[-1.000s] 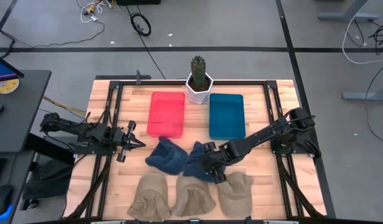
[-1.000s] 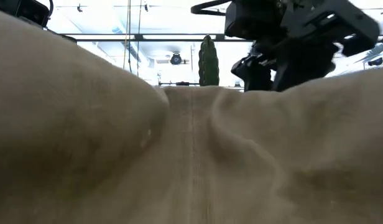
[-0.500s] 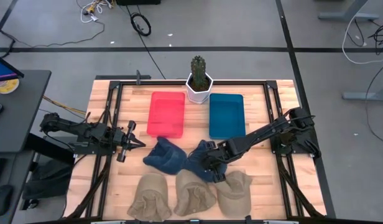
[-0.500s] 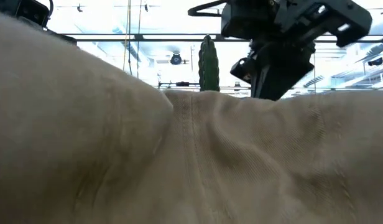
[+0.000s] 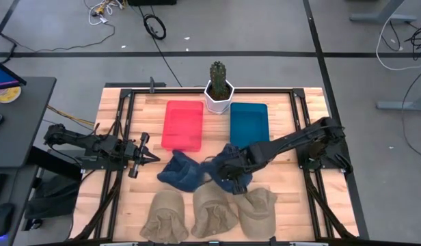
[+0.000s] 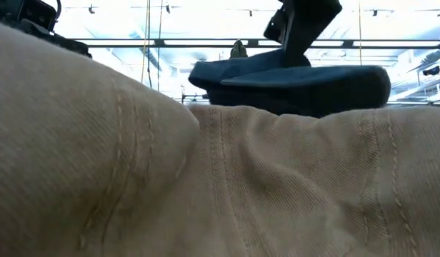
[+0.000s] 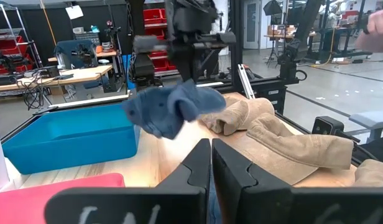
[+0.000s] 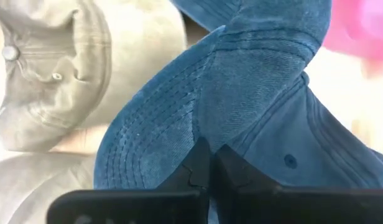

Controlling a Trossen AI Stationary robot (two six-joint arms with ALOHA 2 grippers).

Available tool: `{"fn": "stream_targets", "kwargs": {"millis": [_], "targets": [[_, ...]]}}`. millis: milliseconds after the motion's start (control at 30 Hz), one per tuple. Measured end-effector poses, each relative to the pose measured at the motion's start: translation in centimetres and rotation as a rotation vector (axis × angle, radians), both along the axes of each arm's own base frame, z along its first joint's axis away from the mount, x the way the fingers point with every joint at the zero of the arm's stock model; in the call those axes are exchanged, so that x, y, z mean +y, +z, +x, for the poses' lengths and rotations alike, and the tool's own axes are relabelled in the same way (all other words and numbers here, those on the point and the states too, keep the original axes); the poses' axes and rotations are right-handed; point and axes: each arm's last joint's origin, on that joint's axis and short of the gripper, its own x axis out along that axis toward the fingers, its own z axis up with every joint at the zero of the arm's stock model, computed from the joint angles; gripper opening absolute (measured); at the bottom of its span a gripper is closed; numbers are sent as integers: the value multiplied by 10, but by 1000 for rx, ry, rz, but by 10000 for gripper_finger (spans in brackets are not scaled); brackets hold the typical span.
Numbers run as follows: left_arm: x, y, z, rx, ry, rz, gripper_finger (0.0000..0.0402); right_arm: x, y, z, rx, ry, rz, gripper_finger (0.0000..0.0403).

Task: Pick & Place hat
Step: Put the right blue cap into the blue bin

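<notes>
Leftmost in the high view, the left claw (image 5: 143,156) waits at the left-centre of the wooden worktop (image 5: 286,205), its fingers pressed together with nothing between them. Just right of it, toward the frame's centre, a blue hat (image 5: 181,172) lies flat on the wood, below the red tray (image 5: 183,124). Along the bottom edge three tan hats sit in a row: one at lower left (image 5: 167,214), one in the middle (image 5: 213,211), one at lower right (image 5: 259,210). At centre frame the right claw (image 5: 231,172) is pinched shut on a second blue hat (image 5: 226,166); in the low view this hat (image 6: 291,82) hangs clear above the tan fabric filling the foreground, and the left wrist view shows it (image 7: 170,109) in the air, apart from the worktop. Above it, at upper centre, stands a potted cactus (image 5: 219,87) between the red tray and the blue tray (image 5: 249,126), which lies right of centre.
</notes>
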Motion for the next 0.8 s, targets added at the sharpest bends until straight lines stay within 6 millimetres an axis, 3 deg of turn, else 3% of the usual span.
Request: {"fn": "stream_targets", "kwargs": {"millis": [167,367,800], "targets": [[0,0,0,1,0,0,21,-22,28,-14,-29,-116,1,3],[0,0,0,1,0,0,21,-62,55,-37,-46,-368,-66,2],[0,0,0,1,0,0,21,-132,55,-49,49,-591,-167,2]]}}
